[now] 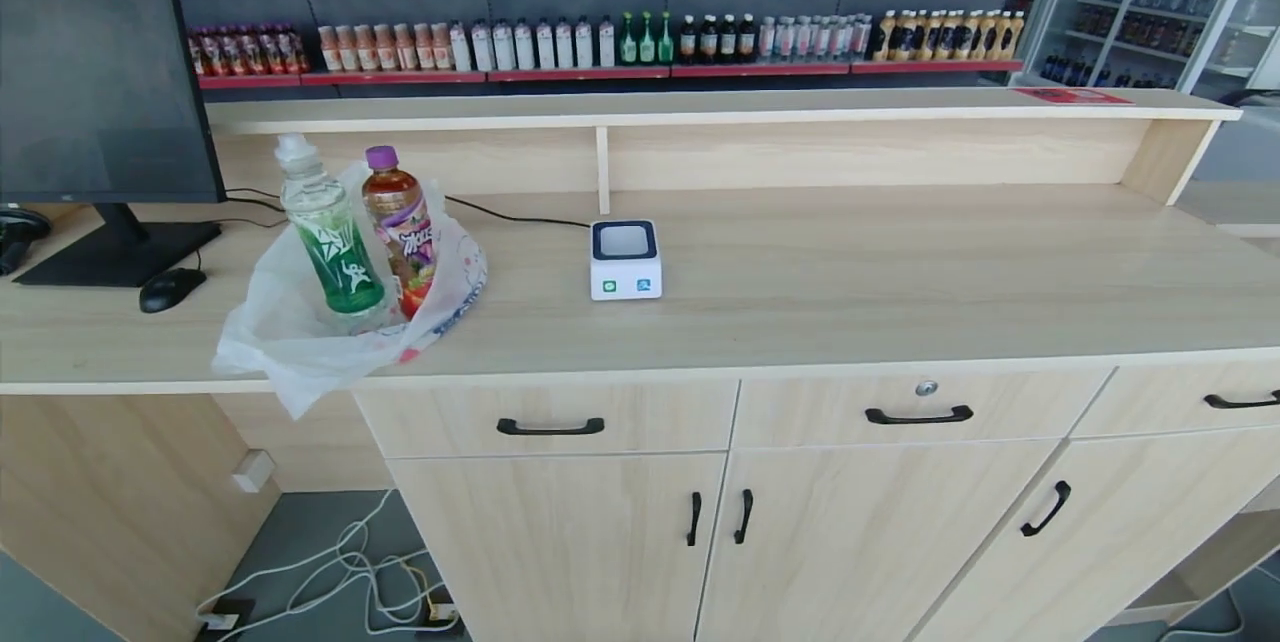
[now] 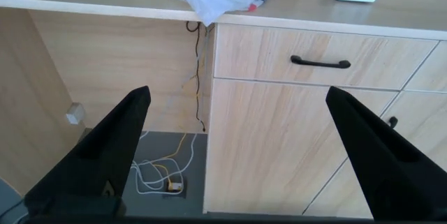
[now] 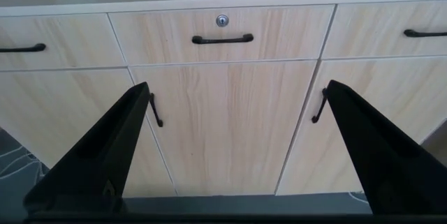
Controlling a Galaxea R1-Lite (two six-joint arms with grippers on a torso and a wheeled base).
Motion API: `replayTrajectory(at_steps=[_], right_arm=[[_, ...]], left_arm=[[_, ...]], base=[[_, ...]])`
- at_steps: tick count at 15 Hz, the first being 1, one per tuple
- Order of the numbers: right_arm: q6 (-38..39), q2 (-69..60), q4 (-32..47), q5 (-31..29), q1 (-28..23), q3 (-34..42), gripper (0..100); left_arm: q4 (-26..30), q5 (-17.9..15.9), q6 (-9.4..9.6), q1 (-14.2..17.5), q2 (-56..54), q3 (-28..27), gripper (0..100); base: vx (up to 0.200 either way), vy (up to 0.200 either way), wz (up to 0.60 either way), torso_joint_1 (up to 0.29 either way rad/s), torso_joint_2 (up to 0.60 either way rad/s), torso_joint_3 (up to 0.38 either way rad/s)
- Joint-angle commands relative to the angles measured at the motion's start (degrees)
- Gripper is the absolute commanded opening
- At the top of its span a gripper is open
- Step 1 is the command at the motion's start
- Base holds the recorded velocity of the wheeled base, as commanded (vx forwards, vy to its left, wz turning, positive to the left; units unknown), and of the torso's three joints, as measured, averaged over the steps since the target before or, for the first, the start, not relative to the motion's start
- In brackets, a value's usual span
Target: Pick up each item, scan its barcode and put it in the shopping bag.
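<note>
**Handling two full bottles and a limp bag**

Both of the task's bottles stand in the shopping bag (image 1: 262, 327) at your left end of the tabletop (image 1: 850, 272): a clear bottle with a green label (image 1: 335, 247) and, touching it on the scanner's side, a purple-capped bottle (image 1: 402, 227) of reddish drink. The scanner (image 1: 625, 259) sits well apart from them, near the middle of the tabletop. You cannot tell from here whether either barcode has been read.

Your left end effector (image 2: 236, 91) and right end effector (image 3: 236, 84) hang low in front of the cabinet doors, below the tabletop edge. Each has its jaws spread wide and holds nothing.

Expect both bottles to handle as fairly heavy, since they look full. Their walls are probably thin plastic that gives under a hard squeeze, and the label film looks smooth, so it may be slippery. If you must lift one, take it around the straight middle of the body, above the bag's rim and below the shoulder. The neck is narrow, and a grip there would let the weight swing.

Both bottles tilt a little, so a nudge to one will likely tip its neighbour.

Treat the bag as soft, light film with no stiffness of its own. One corner droops over the tabletop's front edge, and a drag on it could carry the bottles along. Come in from above the rim, not through the crumpled plastic.
</note>
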Motion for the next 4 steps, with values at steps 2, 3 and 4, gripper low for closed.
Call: replayTrajectory(at_steps=[2, 3, 4], right_arm=[[-0.09, 0.11, -0.01, 0.01, 0.02, 0.02, 100], [-0.09, 0.11, -0.01, 0.01, 0.02, 0.02, 100], [-0.26, 0.11, -0.01, 0.01, 0.02, 0.02, 100]], left_arm=[[-0.01, 0.01, -0.03, 0.04, -0.02, -0.01, 100], [-0.01, 0.01, -0.03, 0.04, -0.02, 0.07, 100], [-0.01, 0.01, -0.03, 0.04, -0.02, -0.01, 100]], base=[[0.0, 0.0, 0.0, 0.0, 0.0, 0.0], [0.0, 0.0, 0.0, 0.0, 0.0, 0.0], [0.0, 0.0, 0.0, 0.0, 0.0, 0.0]])
